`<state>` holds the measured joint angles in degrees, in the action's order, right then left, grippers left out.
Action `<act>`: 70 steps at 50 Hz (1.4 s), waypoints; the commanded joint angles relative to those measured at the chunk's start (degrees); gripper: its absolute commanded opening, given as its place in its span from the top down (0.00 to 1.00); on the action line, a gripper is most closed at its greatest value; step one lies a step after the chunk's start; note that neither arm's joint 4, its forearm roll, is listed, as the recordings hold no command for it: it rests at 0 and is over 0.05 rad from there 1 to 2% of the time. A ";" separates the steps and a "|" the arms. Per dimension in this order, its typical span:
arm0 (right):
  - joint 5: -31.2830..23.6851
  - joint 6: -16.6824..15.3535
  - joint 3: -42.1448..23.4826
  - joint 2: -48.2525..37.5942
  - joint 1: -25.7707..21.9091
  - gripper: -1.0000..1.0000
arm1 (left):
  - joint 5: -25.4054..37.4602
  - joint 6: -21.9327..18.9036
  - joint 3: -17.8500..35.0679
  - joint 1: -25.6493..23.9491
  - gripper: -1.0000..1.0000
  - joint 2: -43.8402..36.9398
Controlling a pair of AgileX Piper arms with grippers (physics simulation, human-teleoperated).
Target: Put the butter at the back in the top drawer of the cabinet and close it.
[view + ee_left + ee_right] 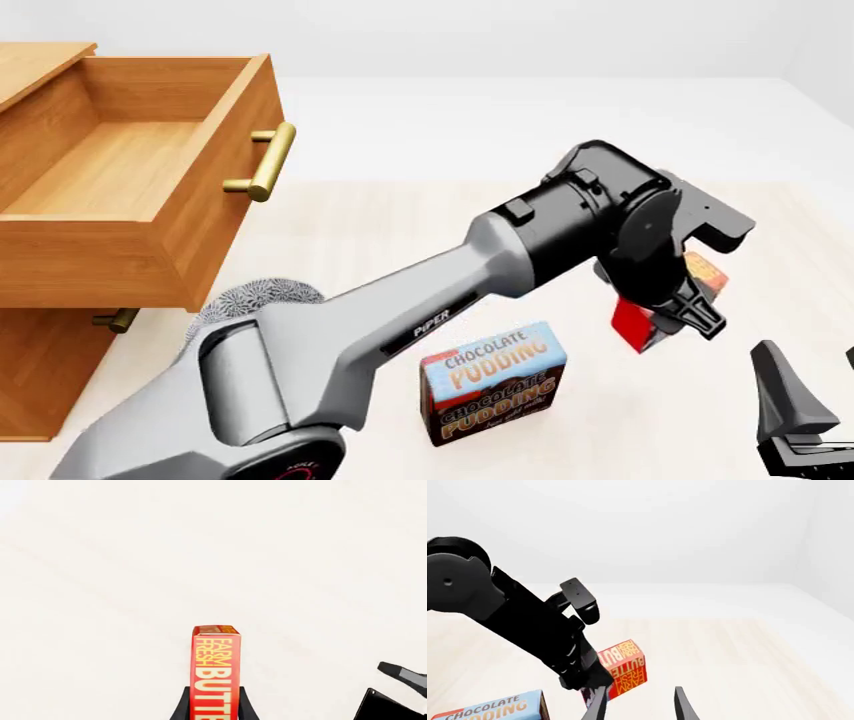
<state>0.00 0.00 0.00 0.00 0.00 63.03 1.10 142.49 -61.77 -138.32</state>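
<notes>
Front view: the left claw [667, 310] is clamped on the butter [705, 274], lifted at four o'clock; next comes a carry to the open drawer [127, 170] at ten o'clock. The right claw [639, 705] gapes, holding nothing.

The butter [638, 322] sits mostly behind the left gripper [667, 320] in the front view. The cabinet [40, 370] and right gripper [787, 420] are cropped by edges.

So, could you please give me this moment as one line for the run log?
left end effector: shut on butter, lifted | right end effector: open, idle | top drawer: open, nothing visible inside | pudding box: upright on table
</notes>
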 commanded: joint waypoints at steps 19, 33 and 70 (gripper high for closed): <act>0.00 0.00 0.00 0.00 0.00 0.00 | 6.85 -5.02 2.24 3.02 1.00 12.96; 0.00 0.00 0.00 0.00 0.00 0.00 | 6.85 -4.65 -2.21 5.66 1.00 19.96; 0.00 0.00 0.00 0.00 0.00 0.00 | 6.86 -9.11 -10.05 18.42 1.00 34.83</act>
<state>0.00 0.00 0.00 0.00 0.00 69.90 -6.66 133.44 -46.31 -107.45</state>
